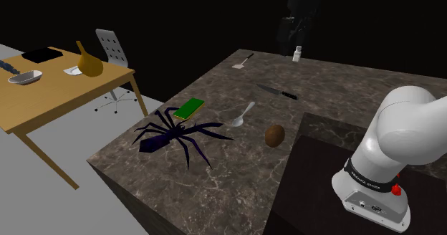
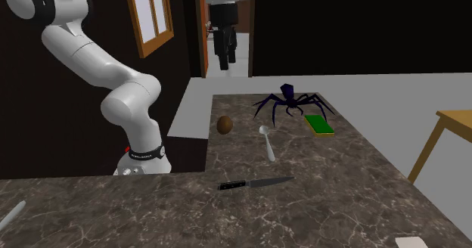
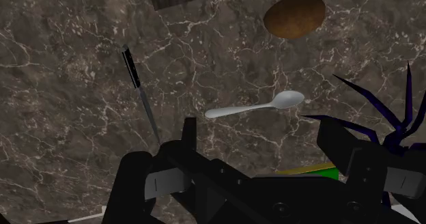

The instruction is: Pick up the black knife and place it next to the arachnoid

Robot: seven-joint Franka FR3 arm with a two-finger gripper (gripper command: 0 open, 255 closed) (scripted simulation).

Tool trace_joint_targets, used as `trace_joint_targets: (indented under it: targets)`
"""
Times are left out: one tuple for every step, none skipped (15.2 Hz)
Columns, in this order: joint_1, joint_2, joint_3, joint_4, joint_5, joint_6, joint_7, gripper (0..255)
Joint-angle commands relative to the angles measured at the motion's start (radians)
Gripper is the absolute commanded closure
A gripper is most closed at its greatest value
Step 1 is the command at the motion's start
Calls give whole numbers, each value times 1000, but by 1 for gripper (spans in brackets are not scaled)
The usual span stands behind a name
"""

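Two black fingers (image 3: 189, 130) of the gripper (image 3: 261, 141) are held wide apart, empty, above the slim black-handled knife (image 3: 140, 93).

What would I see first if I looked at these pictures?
The huge dark blue spider, sprawled on the marble counter beside a green block. Next, the white robot arm, whose black claw hangs open above a black knife and a white spoon.
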Motion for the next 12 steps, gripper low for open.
trace_joint_targets:
  targets:
    - [0,0,0,0,0,0,0,0]
    - [-2,-5,-18,-30,-10,26,-25,0]
    - [-3,-9,-37,-58,-20,53,-50,0]
    - [-5,-11,-56,-85,-30,81,-75,0]
    - [-8,-11,-76,-111,-41,108,-100,0]
    - [-11,-10,-96,-135,-52,137,-125,0]
    - [-14,-6,-116,-158,-63,165,-150,0]
    - [-17,-1,-136,-179,-74,195,-176,0]
    - [-21,7,-157,-199,-85,224,-201,0]
    - [-24,16,-178,-217,-96,255,-227,0]
    - [-28,28,-199,-234,-106,286,-252,0]
    - [-31,42,-221,-249,-117,318,-278,0]
